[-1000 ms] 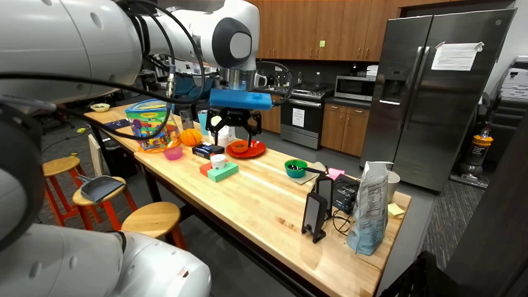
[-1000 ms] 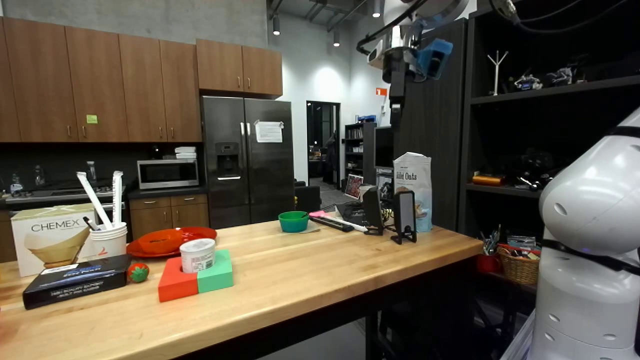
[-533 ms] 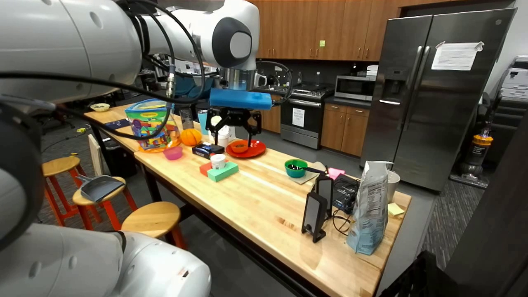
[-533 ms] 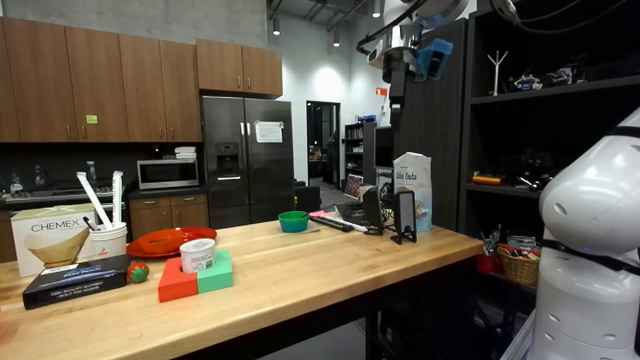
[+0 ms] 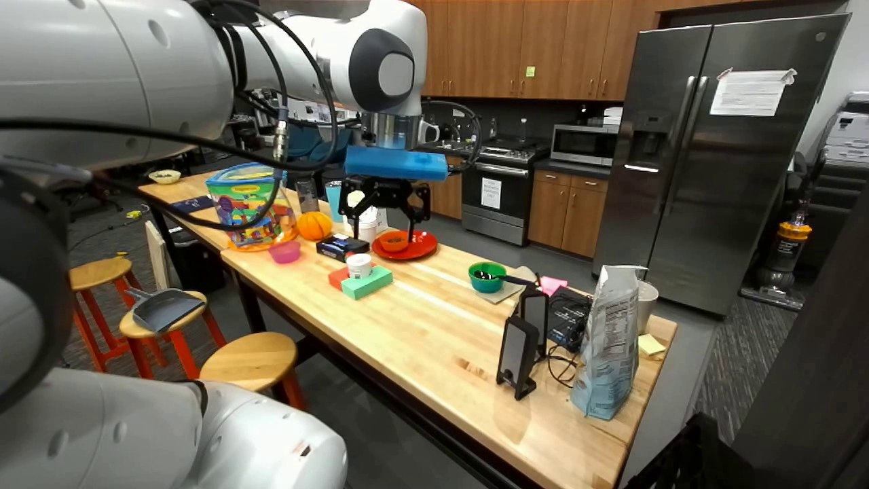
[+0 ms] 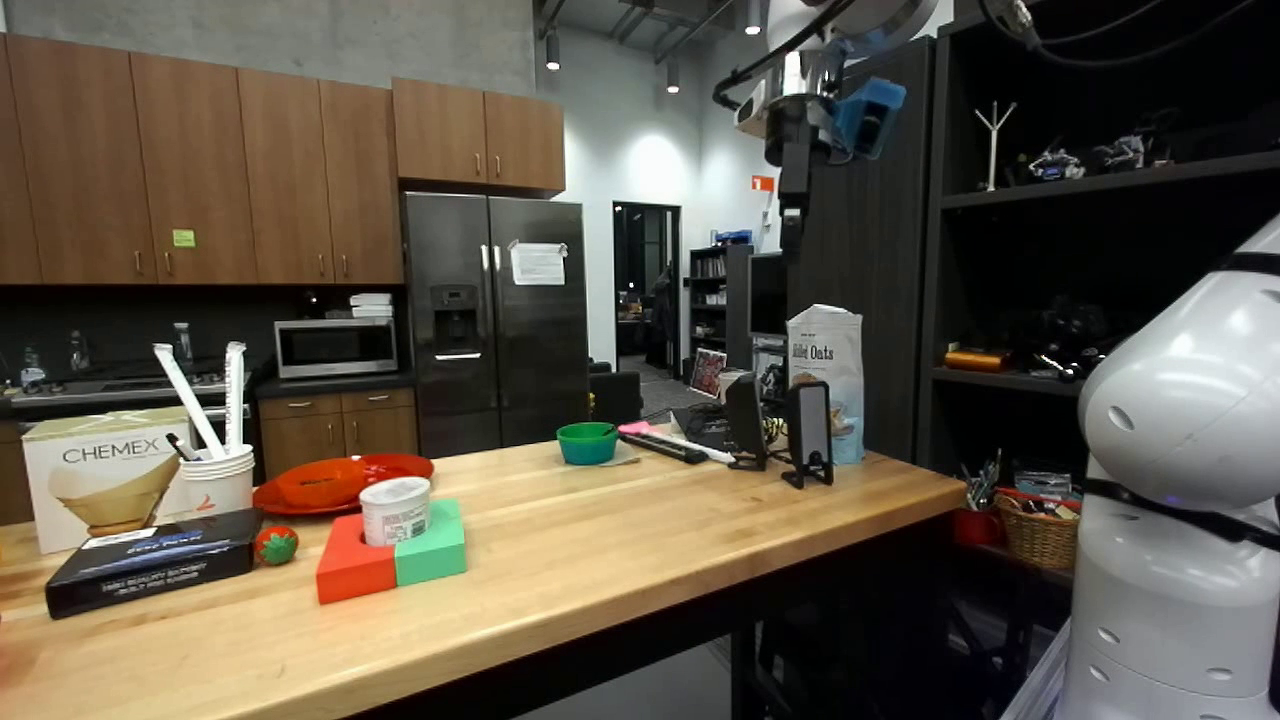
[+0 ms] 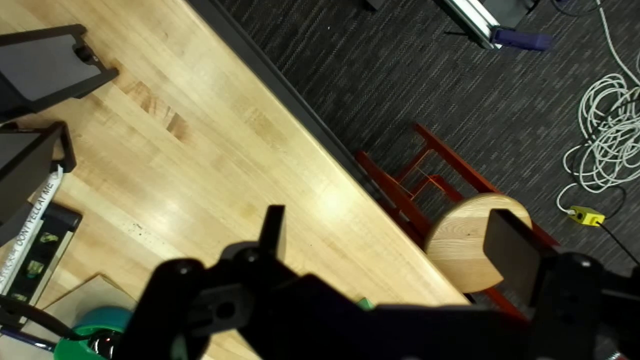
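Wooden table [image 7: 225, 150] well below the end effector [image 5: 383, 236], its two fingers [image 7: 512, 250] wide apart.

White box [image 6: 112, 482], lower left in an exterior view: "CHEMEX". Bag [image 6: 827, 382], right of centre in an exterior view: "Oats", preceding word blurred. Orange sign [image 6: 763, 184], upper centre, same frame: apparently "1". White strip [image 7: 31, 227], left edge of wrist view: "DONT YELL AT ME", first letters unclear. Black box [image 6: 155, 562], lower left, exterior frame: print blurred.

Arm [image 5: 156, 81] outstretched, raised; wrist [image 5: 387, 64] bent down, jaws spread wide, pointing downward.
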{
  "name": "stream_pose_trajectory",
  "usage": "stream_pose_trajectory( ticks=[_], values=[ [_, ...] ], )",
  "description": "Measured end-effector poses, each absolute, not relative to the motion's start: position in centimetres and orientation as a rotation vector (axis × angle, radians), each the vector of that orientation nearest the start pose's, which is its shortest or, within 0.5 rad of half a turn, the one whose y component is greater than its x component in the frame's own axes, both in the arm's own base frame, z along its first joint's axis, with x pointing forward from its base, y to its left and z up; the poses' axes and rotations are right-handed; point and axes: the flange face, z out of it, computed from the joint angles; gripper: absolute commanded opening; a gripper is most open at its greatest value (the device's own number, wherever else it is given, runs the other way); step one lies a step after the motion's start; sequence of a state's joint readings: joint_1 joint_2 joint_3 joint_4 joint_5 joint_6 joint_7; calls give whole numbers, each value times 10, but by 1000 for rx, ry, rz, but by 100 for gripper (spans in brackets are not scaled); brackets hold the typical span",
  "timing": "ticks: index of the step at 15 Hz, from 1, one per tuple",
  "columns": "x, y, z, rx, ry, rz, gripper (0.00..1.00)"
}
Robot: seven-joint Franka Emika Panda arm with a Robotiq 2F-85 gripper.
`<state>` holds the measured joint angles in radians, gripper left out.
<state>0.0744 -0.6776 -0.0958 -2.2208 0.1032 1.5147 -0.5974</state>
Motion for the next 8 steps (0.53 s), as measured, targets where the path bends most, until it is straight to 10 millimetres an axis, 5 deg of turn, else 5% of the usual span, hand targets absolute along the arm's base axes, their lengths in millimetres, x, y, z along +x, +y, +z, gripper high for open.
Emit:
stream_pose_trajectory(
  ticks=[8],
  values=[
    [334,-3,611,-2834,-904,-17,100]
  ],
)
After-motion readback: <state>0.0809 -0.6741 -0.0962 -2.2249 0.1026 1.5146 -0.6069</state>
